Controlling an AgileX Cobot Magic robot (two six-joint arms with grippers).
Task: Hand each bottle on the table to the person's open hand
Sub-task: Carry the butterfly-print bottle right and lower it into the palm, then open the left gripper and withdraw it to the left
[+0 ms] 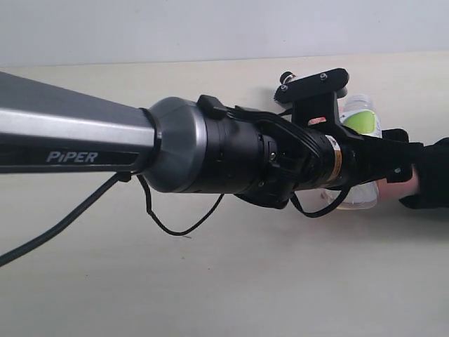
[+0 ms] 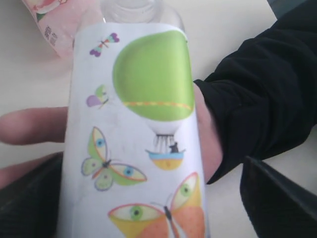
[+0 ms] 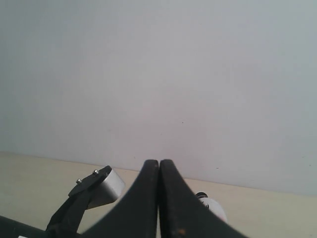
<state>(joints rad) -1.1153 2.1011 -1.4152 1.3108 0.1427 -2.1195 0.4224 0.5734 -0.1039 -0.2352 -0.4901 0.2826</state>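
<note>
Tabletop [image 1: 210,281] of pale beige wood grain fills the exterior view. The left arm [image 1: 105,140] stretches across it toward 3 o'clock, where the person's open hand [image 2: 207,144], dark sleeve [image 2: 257,89] at the wrist, lies palm up. The green-lime-label bottle [image 2: 143,124] rests on that palm. The left gripper [image 1: 389,160] stands released around it, one finger [image 2: 277,198] clear of the bottle. A pink bottle [image 2: 59,25] lies on the table near its neck. The right gripper [image 3: 158,198] is clenched on nothing.
</note>
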